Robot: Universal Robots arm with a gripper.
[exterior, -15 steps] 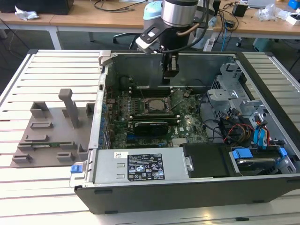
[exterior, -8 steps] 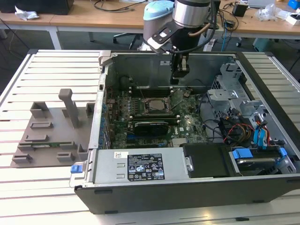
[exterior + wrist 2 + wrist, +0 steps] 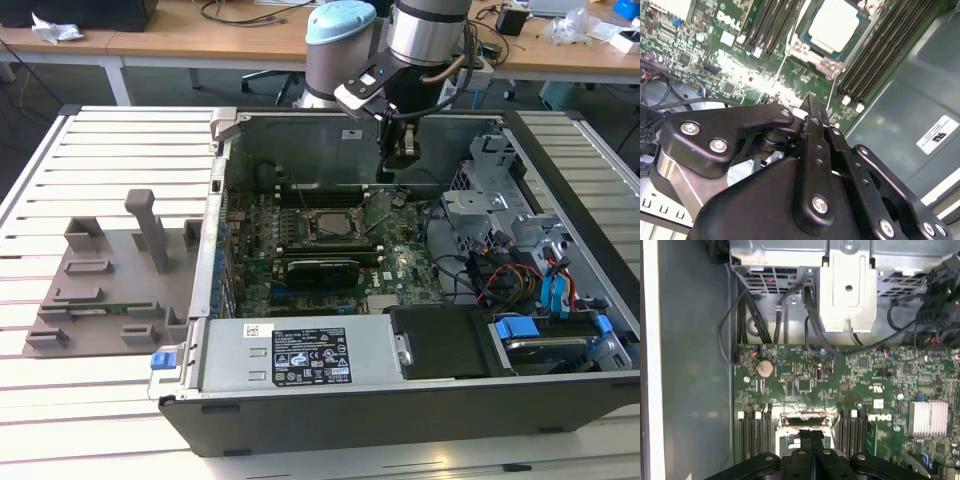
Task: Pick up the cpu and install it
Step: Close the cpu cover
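Pincer (image 3: 811,434) is hovering inside the open computer case (image 3: 400,415), over the motherboard (image 3: 405,258). Its fingers are pressing together and gripping nothing. The cpu (image 3: 834,24) is sitting in the socket (image 3: 826,59), near the pincer but apart from it.

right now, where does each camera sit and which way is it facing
exterior view: off the arm, above the open case, looking down into it; shows the arm and gripper.
first wrist view: on the wrist, looking past the gripper at the motherboard.
second wrist view: on the wrist, looking over the gripper at the cpu in its socket.
shared: both wrist views show the shut gripper and socket.
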